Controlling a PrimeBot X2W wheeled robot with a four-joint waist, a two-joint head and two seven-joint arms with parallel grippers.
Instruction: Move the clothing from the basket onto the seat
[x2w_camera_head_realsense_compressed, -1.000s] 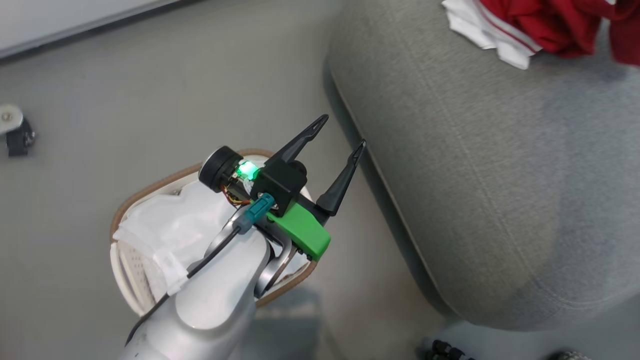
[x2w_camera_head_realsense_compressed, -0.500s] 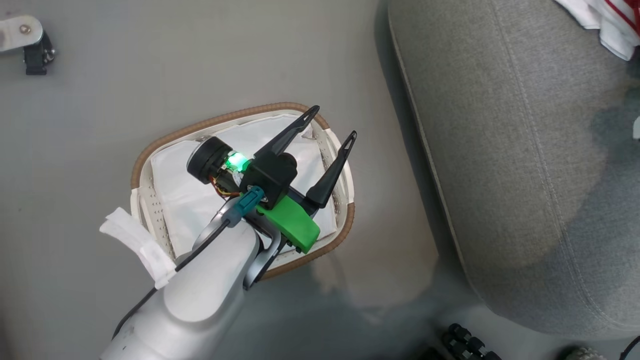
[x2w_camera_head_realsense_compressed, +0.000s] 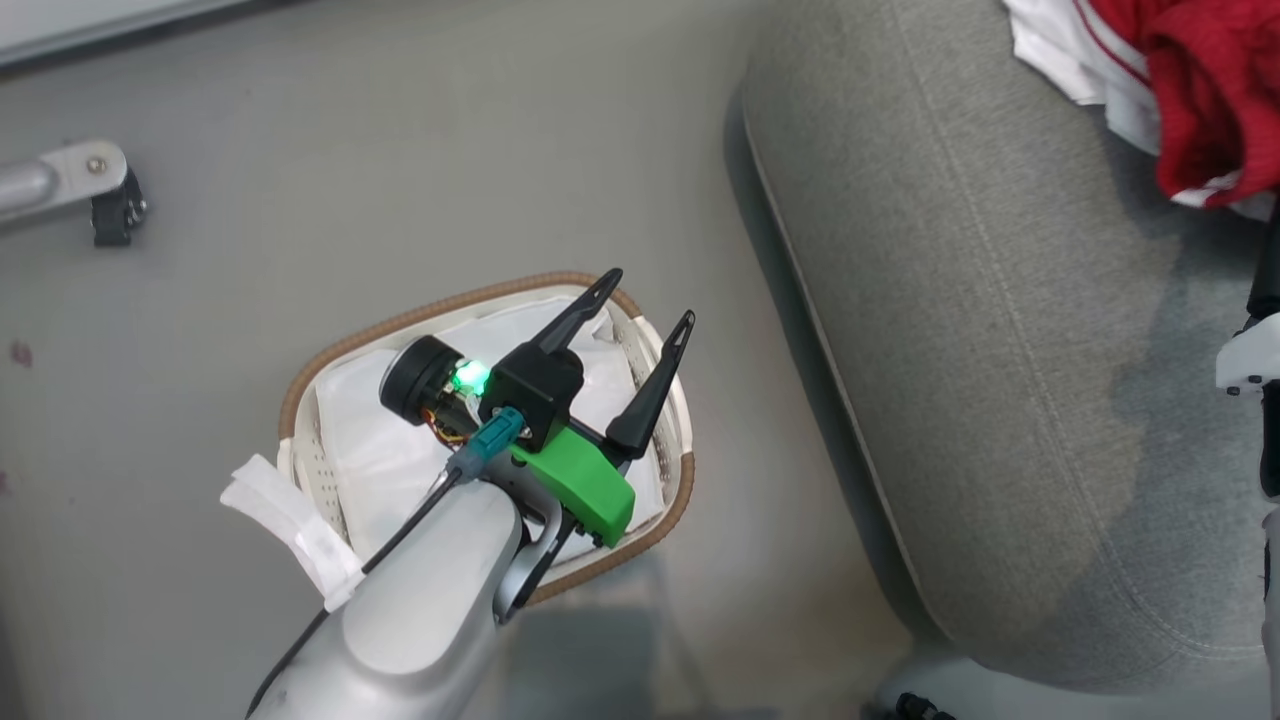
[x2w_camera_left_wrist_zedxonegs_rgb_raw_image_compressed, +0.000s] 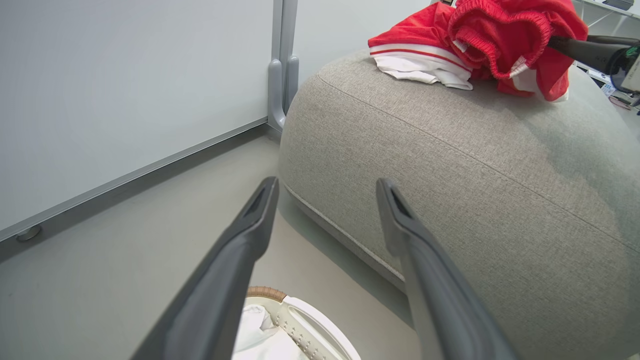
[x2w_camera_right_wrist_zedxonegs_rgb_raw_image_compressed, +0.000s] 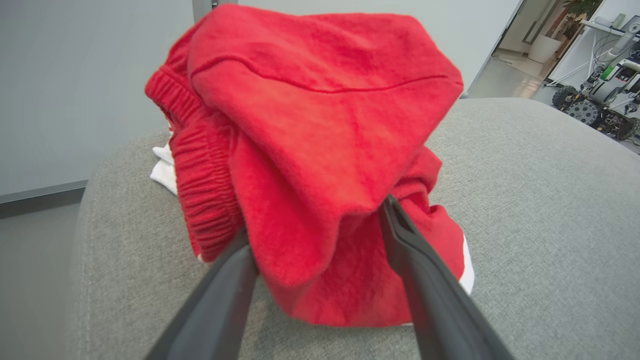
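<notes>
clothing (x2w_camera_right_wrist_zedxonegs_rgb_raw_image_compressed: 320, 150): both pieces are on the seat (x2w_camera_right_wrist_zedxonegs_rgb_raw_image_compressed: 525, 225), piled at its far right part as the head view shows it. The plain red one lies on top of the red/white one with the striped trim. The top piece slumps over the right claw (x2w_camera_right_wrist_zedxonegs_rgb_raw_image_compressed: 316, 217). Its fingers are spread wide, with fabric bulging between them and brushing both, and nothing looks pinched. I read that as a release just made. The earlier head shots don't catch that claw, so I can't confirm timing from them.

basket (x2w_camera_head_realsense_compressed: 400, 325): on the floor (x2w_camera_head_realsense_compressed: 300, 150) just beside the seat, with only the white liner (x2w_camera_head_realsense_compressed: 380, 450) inside. No red in it now, and none in the earlier head shots either. A white strip on the left arm's cable hangs by the left end.

left claw (x2w_camera_head_realsense_compressed: 650, 294): wide, empty, above the basket's seat-side end. It is wide open through all three head shots. The framing shifted between them, which is the camera moving, not the objects. New in frame is a bit of the right arm (x2w_camera_head_realsense_compressed: 1250, 360) at the right edge.

Meaning: the transfer looks essentially done. What's left, I'd say, is backing the right claw out without dragging the top piece along.

Writing: none readable. No brand or label on clothing, basket, white strip or seat. There's a green light (x2w_camera_head_realsense_compressed: 470, 378) on the left wrist, no text.
</notes>
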